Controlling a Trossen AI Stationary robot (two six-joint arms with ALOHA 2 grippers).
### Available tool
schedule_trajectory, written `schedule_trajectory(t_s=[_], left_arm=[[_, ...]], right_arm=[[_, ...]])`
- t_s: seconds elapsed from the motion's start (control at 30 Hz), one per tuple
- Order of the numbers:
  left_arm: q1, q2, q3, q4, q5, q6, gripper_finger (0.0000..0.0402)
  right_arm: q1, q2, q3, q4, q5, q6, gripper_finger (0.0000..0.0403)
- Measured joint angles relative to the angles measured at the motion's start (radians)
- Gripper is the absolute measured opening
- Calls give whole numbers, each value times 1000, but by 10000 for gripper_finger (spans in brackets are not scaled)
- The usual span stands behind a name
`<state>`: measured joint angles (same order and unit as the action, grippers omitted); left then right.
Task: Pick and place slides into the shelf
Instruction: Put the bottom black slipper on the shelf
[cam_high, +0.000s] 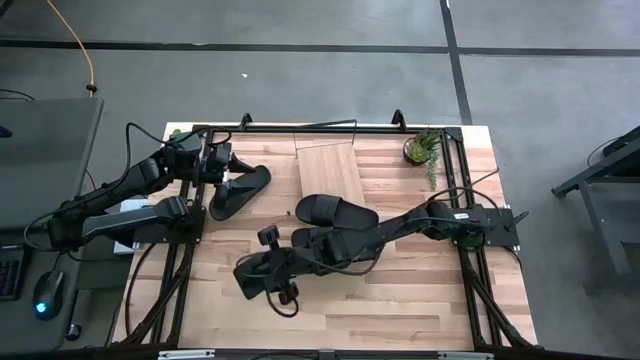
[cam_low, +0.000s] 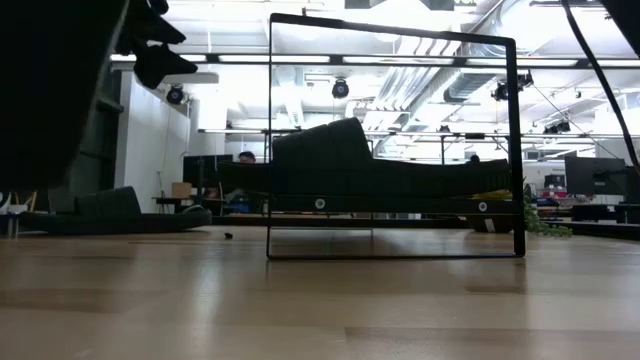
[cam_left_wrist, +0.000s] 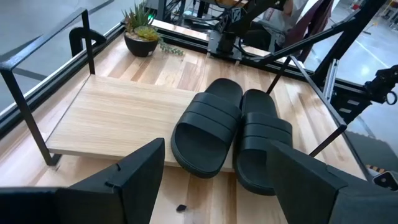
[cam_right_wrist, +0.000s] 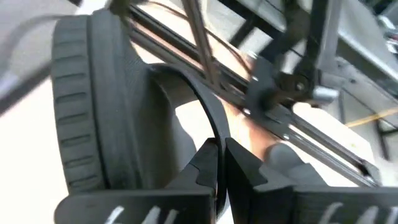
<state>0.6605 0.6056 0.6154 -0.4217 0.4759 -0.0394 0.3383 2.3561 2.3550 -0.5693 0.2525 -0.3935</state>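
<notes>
Two black slides (cam_high: 335, 211) (cam_high: 335, 241) lie side by side across the light-wood shelf (cam_high: 328, 168), soles down; the left wrist view shows them as one slide (cam_left_wrist: 208, 127) and its neighbour (cam_left_wrist: 261, 146). A third slide (cam_high: 240, 190) rests sole-down on the table near the far left corner. My left gripper (cam_high: 222, 164) hovers open above the third slide. My right gripper (cam_right_wrist: 219, 163) is shut on the fourth slide (cam_high: 262, 272), over the table's near middle. In the low view this slide and the right arm form a dark mass at the upper left (cam_low: 60, 90). My right gripper pinches a thin curved black edge of the slide (cam_right_wrist: 208, 121) between its two fingertips (cam_right_wrist: 202, 165); whether this is the strap's rim, I cannot tell. The ribbed sole (cam_right_wrist: 81, 99) stands off to one side of the fingers. In the low view the slide hangs above the tabletop.
The shelf's thin black wire frame (cam_low: 516, 150) stands upright around the plank. A small potted plant (cam_high: 420, 150) sits at the far right corner. Bare plank (cam_left_wrist: 118, 115) lies beside the two shelved slides. Black rails run along the table's left and right edges.
</notes>
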Motion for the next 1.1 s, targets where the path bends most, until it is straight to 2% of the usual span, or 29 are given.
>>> schedule_trajectory(t_s=[0.07,0.47,0.57,0.73,0.9,1.1], left_arm=[[0,0,0,0,-10,11,262],[0,-1,0,8,-24,84,262],[-2,-7,0,8,0,144,262],[-26,-29,0,35,13,192,262],[-170,-64,0,127,-3,243,262],[-422,-67,0,121,-261,365,262]], right_arm=[[4,-24,0,-6,-27,3,0],[59,-222,0,-99,-7,13,0],[67,-246,0,-106,-31,52,0],[60,-266,0,-161,-12,97,0],[36,-267,0,-179,-12,97,0],[20,-274,0,-167,-14,73,0]])
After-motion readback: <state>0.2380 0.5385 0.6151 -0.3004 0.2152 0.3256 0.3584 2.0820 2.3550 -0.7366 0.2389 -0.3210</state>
